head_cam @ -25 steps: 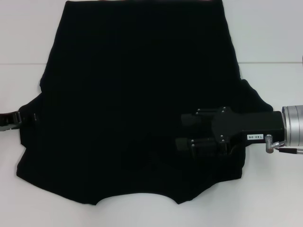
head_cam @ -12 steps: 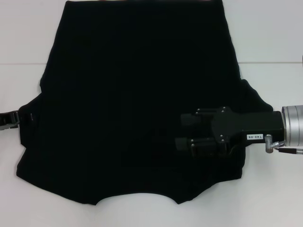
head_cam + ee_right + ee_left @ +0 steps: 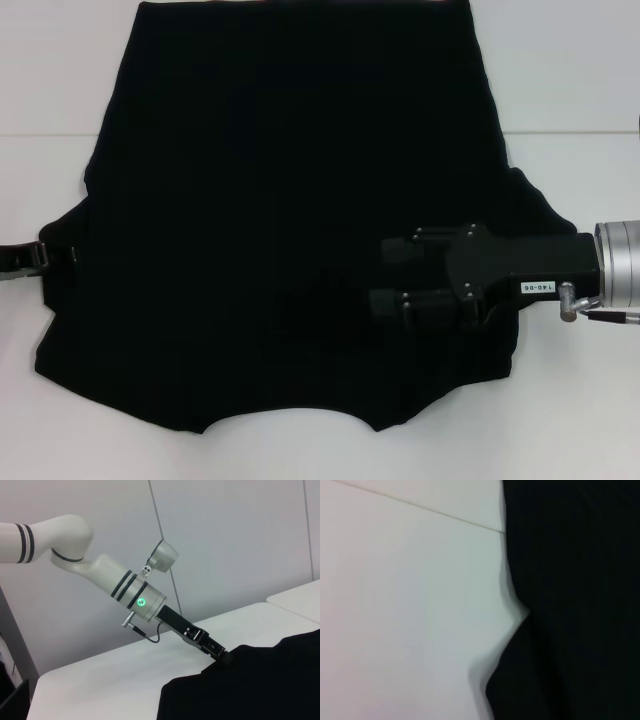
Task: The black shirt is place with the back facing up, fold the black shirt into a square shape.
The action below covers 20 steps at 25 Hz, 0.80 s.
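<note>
— From the head view, where do you stand?
— The black shirt [image 3: 290, 220] lies spread flat on the white table [image 3: 570, 70], plain side up. My right pincer [image 3: 385, 278] reaches in over its lower right part, well above the cloth; I judge it is placed for a fold. It is parted and has no cloth.
— And the left?
— My left pincer [image 3: 62, 252] meets the sleeve edge; its grip is hidden.
— The left wrist view?
— Only dark, unmarked cloth edge against table.
— The right wrist view?
— It shows my left pincer [image 3: 223, 657] touching the shirt's edge.
</note>
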Available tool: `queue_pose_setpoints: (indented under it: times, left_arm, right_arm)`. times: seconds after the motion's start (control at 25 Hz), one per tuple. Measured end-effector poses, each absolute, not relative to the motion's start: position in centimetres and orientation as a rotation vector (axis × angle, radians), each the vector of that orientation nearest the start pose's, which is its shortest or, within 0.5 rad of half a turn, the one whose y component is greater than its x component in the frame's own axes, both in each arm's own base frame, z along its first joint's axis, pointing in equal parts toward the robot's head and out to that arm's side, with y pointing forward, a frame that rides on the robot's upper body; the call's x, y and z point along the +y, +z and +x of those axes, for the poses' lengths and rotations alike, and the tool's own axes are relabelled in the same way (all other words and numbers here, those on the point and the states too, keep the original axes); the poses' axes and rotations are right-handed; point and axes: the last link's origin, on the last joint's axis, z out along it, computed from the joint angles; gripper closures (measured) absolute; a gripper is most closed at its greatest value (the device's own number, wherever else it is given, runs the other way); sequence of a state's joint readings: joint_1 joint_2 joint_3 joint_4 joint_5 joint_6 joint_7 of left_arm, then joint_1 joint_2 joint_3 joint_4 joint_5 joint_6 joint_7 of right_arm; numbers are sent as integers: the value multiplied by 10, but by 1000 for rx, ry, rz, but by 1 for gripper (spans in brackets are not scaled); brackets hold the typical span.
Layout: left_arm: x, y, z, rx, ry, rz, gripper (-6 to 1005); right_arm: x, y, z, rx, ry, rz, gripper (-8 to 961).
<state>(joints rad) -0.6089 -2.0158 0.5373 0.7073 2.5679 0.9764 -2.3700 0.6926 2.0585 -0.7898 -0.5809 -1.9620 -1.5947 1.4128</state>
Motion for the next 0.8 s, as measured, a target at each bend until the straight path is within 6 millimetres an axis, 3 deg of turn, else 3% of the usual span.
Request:
queue_pose_setpoints:
  times: [0.6, 0.68, 0.8]
  left_arm:
    - [389, 59, -354, -1530, -144, -1843, 459]
    - [390, 59, -354, -1527, -141, -1844, 704]
    - [390, 59, -354, -1527, -143, -1842, 754]
  right_arm:
    - [355, -14, 205, 486, 765, -2907, 165]
    - [355, -13, 205, 487, 768, -2905, 165]
    - [355, -12, 206, 489, 773, -2900, 165]
